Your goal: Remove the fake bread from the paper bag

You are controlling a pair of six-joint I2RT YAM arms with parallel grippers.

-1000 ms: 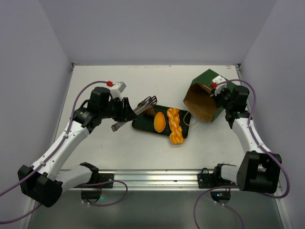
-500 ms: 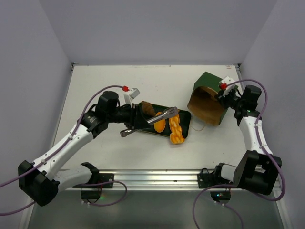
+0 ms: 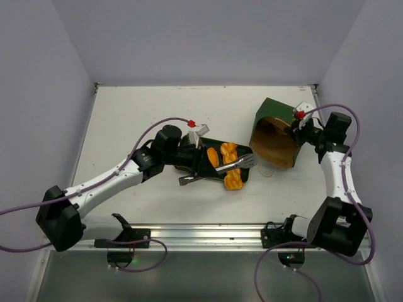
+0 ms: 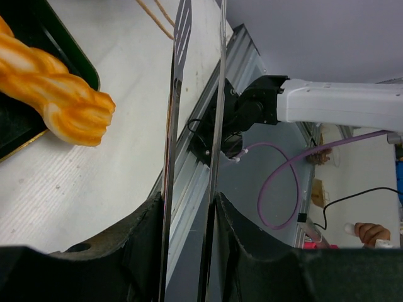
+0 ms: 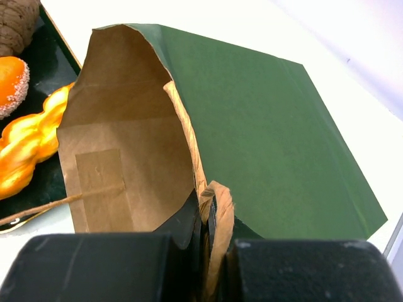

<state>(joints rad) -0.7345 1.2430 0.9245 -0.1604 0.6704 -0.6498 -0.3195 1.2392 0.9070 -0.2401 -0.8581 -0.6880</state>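
Looking down: left gripper [image 3: 203, 165] clenches metal tongs [image 3: 242, 162] over the braided loaf [image 3: 233, 181] on the black tray [image 3: 243, 151], centre frame. Left wrist: loaf upper left. Right wrist: right gripper [image 5: 211, 242] pinches the paper bag [image 5: 264, 126] by its rim, bottom centre.

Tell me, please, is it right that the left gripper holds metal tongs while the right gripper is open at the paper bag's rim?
No: the right gripper is shut, pinching the rim of the paper bag, as the right wrist view shows. The left gripper does hold metal tongs.
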